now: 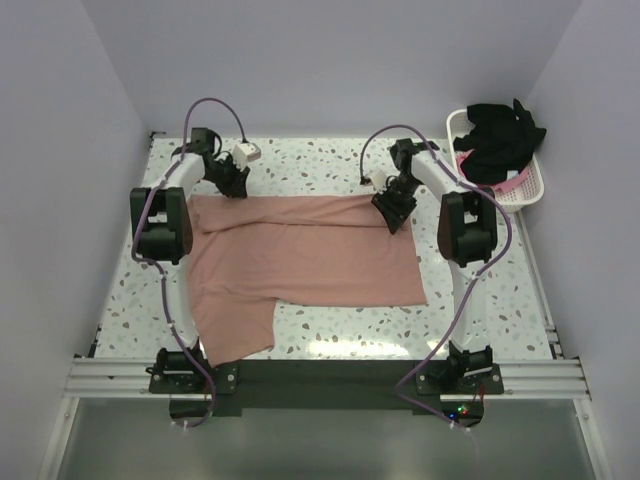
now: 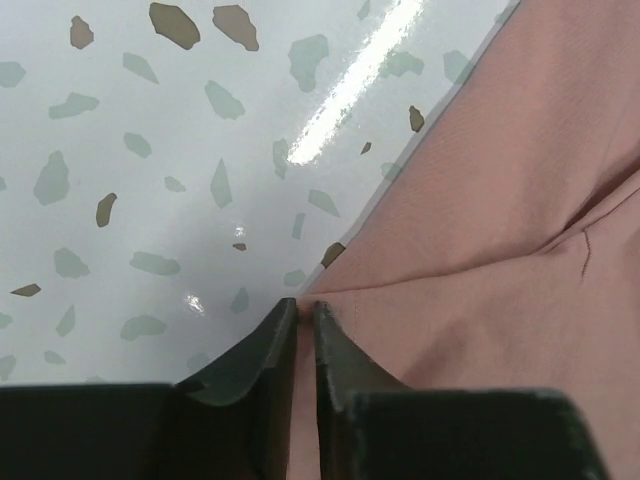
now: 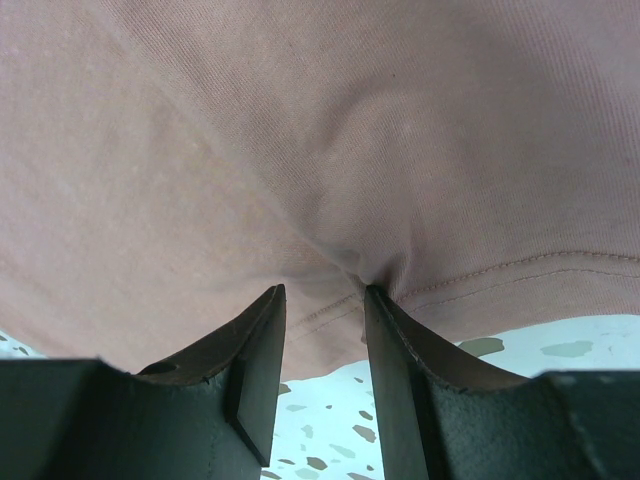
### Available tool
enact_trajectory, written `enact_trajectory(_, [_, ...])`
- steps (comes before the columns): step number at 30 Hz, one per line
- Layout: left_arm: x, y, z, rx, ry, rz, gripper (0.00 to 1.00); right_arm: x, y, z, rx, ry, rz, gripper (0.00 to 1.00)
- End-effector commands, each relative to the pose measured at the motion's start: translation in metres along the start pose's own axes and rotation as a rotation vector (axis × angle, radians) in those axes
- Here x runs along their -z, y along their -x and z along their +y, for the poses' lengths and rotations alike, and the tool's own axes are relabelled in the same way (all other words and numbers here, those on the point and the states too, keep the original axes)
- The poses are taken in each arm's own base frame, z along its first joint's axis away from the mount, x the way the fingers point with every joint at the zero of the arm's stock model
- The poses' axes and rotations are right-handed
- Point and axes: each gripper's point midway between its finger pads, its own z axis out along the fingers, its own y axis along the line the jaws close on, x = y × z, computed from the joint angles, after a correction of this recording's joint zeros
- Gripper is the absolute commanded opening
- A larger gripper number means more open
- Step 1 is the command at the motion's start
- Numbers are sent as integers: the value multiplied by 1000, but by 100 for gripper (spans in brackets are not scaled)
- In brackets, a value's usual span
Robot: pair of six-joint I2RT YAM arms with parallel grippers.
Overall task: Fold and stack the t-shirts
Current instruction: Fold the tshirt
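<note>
A dusty salmon-pink t-shirt (image 1: 310, 255) lies spread flat on the speckled table, one sleeve hanging toward the near edge. My left gripper (image 1: 232, 182) is at its far left corner. In the left wrist view the jaws (image 2: 305, 303) are nearly together, with the shirt's (image 2: 500, 230) corner edge pinched between them. My right gripper (image 1: 393, 212) is at the far right corner. Its jaws (image 3: 322, 290) stand apart, tips against the hem, and the shirt's cloth (image 3: 300, 130) puckers at the right fingertip. A black t-shirt (image 1: 500, 140) and a brighter pink one (image 1: 516, 182) sit in the basket.
The white lattice basket (image 1: 532, 192) stands at the back right corner, beside the right arm. Light walls close in the table on the left, back and right. Bare speckled tabletop (image 1: 480, 310) shows around the shirt.
</note>
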Motion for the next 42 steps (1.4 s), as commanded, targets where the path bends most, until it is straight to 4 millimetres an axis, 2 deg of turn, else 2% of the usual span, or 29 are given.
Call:
enact_trajectory(1, [10,26,-3,-64,-25,-67,17,7,1,-2,-2,-30,1,41])
enact_trajectory(2, [12,29,-5,-68,-33,-75,8,7,1,-2,-3,-29,0,41])
enact_trajectory(4, [15,31,-8,-74,-41,-79,1,6,2,-3,-3,-29,2,41])
enact_trajectory(9, [31,42,-16,-91,-42,-109,0,7,3,-5,-4,-33,-1,40])
enact_trajectory(16, [43,43,-33,-103,-75,-118,0,7,2,-3,-6,-32,0,39])
enact_trajectory(21, [66,51,-50,-135,-94,-136,0,10,1,-3,-4,-41,-2,39])
enact_trajectory(23, [71,44,-65,-141,-126,-124,0,11,1,-4,-3,-48,-3,39])
enact_trajectory(24, [81,48,-72,-154,-128,-139,0,12,1,-4,-4,-51,-4,39])
enact_trajectory(25, [81,39,-82,-142,-151,-124,0,12,1,-4,-4,-51,-2,39])
enact_trajectory(27, [94,42,-94,-163,-161,-138,0,11,0,-4,-6,-54,0,39])
enact_trajectory(28, [94,33,-102,-151,-176,-128,0,13,0,-4,-5,-57,-1,39])
enact_trajectory(29, [102,37,-109,-165,-176,-143,0,12,-2,-4,-7,-58,1,39])
enact_trajectory(30, [105,33,-117,-163,-190,-137,0,13,-2,-4,-7,-61,1,39])
enact_trajectory(31, [103,21,-128,-146,-214,-119,0,13,-1,-4,-5,-60,1,39])
enact_trajectory(32, [111,20,-136,-164,-215,-125,0,13,-1,-4,-6,-62,-1,40])
enact_trajectory(33, [112,13,-144,-156,-227,-115,0,14,-1,-5,-7,-65,0,40])
enact_trajectory(34, [109,-3,-157,-133,-254,-92,0,15,0,-5,-7,-66,-2,40])
enact_trajectory(36, [113,-7,-181,-160,-280,-87,0,17,0,-6,-7,-73,-5,40])
enact_trajectory(37, [110,-23,-195,-139,-308,-66,0,17,0,-6,-6,-74,-4,40])
enact_trajectory(38, [113,-24,-206,-154,-311,-68,0,17,0,-5,-6,-74,-4,40])
enact_trajectory(39, [109,-35,-217,-140,-326,-56,0,17,0,-6,-6,-77,-3,40])
enact_trajectory(41, [109,-36,-230,-127,-321,-55,0,17,-1,-7,-7,-79,0,41])
enact_trajectory(42, [107,-39,-232,-121,-318,-57,4,16,-1,-7,-6,-79,2,41])
